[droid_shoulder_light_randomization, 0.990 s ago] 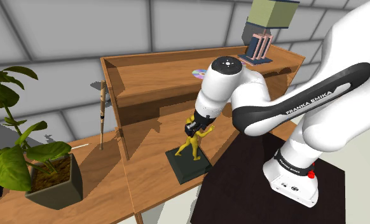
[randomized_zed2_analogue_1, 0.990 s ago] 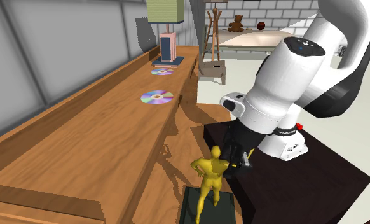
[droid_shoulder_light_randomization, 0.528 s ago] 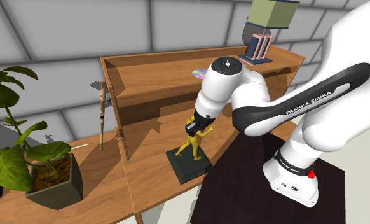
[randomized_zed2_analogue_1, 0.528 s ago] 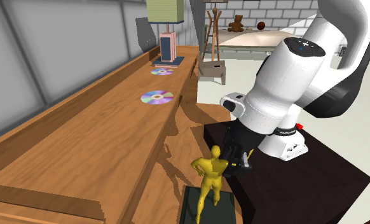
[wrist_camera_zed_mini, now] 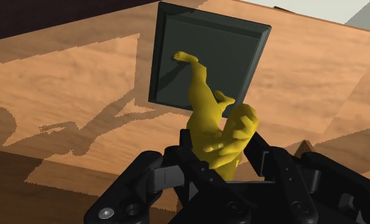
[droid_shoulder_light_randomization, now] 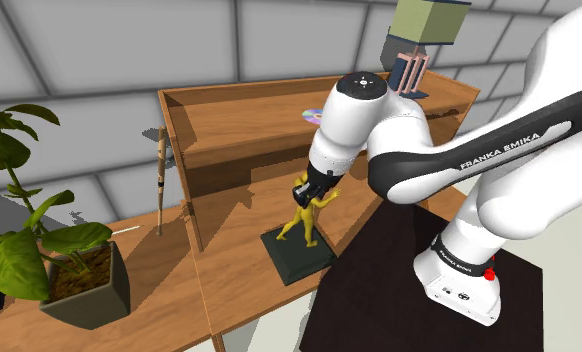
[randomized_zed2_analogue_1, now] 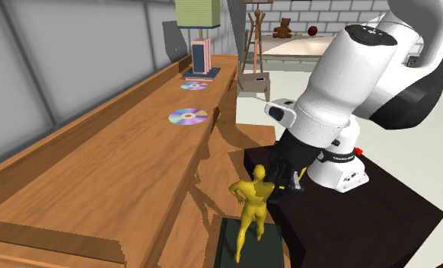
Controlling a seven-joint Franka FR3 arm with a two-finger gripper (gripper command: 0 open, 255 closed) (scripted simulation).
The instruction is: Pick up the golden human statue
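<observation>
End effector (wrist_camera_zed_mini: 220,156): clamped on the golden statue (wrist_camera_zed_mini: 206,105), one finger on each side of its upper body, up around the arms. So not empty-handed.

Where the statue is: on the low wooden table (droid_shoulder_light_randomization: 234,225), between the raised shelf unit (droid_shoulder_light_randomization: 239,125) and my black stand (droid_shoulder_light_randomization: 379,290). It's upright, feet on its dark square base (wrist_camera_zed_mini: 234,44).

Base vs table: honestly can't tell if the base is off the wood or sitting on it.

Step, my guess: grasp made, and the lift is the part that counts now.

Worry 1: slipping. The body is rounded and I'm pinching it high, so the weight of that base could drag it down through my fingers.

Worry 2: swinging. All the mass hangs below the grip, so a quick pull could make it pivot between the pads.

Worry 3: bumps. The shelf wall is just beside it on the far side and my stand is on the near side, so drifting sideways could clip the base and knock it loose.

Plan: go straight up, slowly.
</observation>
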